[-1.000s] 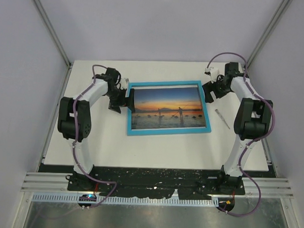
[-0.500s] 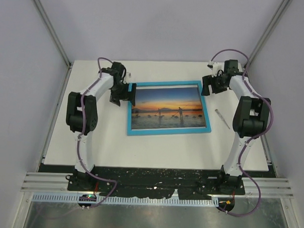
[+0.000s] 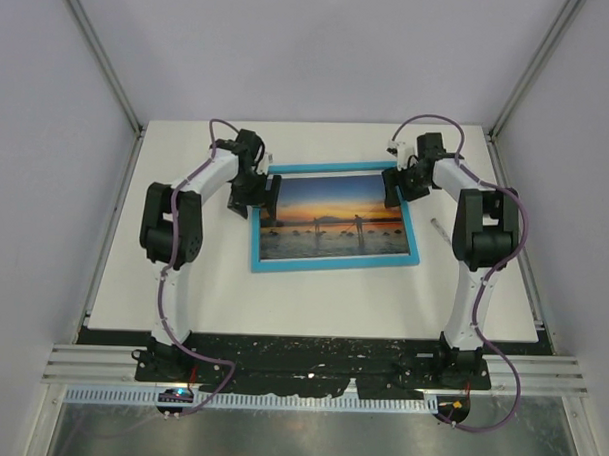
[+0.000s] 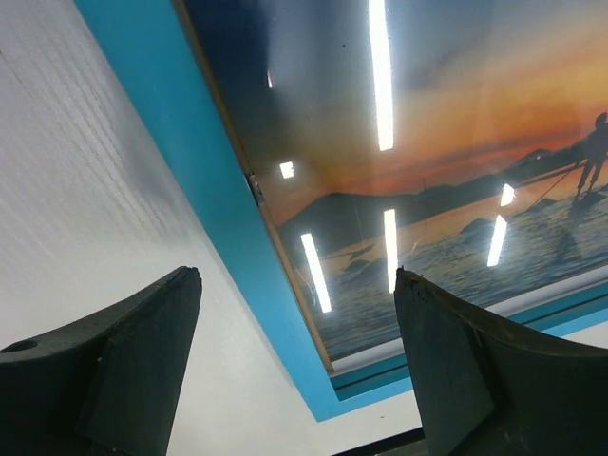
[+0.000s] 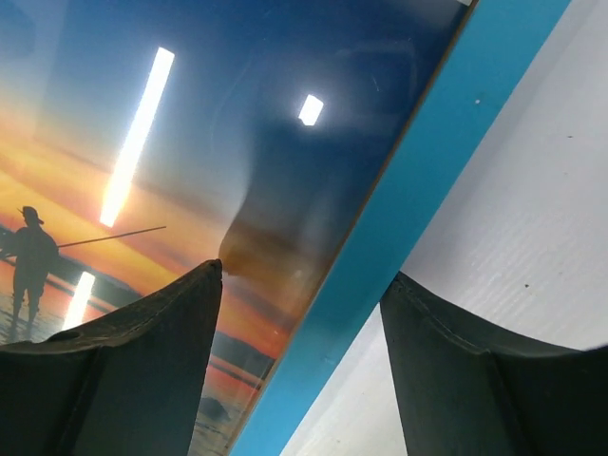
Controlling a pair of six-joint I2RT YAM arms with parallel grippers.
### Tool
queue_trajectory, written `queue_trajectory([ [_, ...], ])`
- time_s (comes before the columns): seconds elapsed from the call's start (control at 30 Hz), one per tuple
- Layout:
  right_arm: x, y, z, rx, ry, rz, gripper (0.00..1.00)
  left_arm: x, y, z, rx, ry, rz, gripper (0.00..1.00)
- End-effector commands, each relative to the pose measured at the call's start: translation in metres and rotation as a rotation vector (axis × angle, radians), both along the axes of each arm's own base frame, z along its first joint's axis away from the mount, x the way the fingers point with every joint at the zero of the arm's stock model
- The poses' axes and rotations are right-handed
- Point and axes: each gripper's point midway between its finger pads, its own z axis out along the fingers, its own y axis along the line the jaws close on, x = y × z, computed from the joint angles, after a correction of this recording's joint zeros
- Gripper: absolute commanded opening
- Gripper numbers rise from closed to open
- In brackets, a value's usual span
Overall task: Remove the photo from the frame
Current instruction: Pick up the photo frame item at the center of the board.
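The photo (image 3: 335, 219) sits in the frame (image 3: 333, 266) flat on the surface (image 3: 312, 303), and I see my left hand (image 3: 264, 195) and right hand (image 3: 394, 185) both spread wide, each straddling a side rail.

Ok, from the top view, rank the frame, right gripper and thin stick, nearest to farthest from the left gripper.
1. The frame: its left rail sits under the left gripper.
2. The right gripper: over the opposite rail.
3. The thin stick: farther right, past the frame.
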Motion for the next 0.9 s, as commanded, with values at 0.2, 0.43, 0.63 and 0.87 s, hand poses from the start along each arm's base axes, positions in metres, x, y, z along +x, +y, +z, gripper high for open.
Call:
queue_trajectory([
  [0.2, 0.002, -0.002, -0.005, -0.04, -0.007, -0.004, 0.57, 0.008, 0.005, 0.0, 0.039, -0.011, 0.018, 0.75],
  [0.43, -0.007, -0.017, -0.012, -0.107, 0.016, -0.005, 0.43, 0.003, -0.001, -0.008, 0.009, 0.021, 0.009, 0.52],
  [0.63, -0.014, -0.037, -0.019, -0.133, 0.037, -0.029, 0.34, 0.0, -0.017, -0.009, -0.013, 0.029, -0.019, 0.35],
  [0.87, -0.019, -0.068, -0.02, -0.146, 0.047, -0.077, 0.33, -0.001, -0.042, -0.007, -0.039, 0.027, -0.061, 0.3],
])
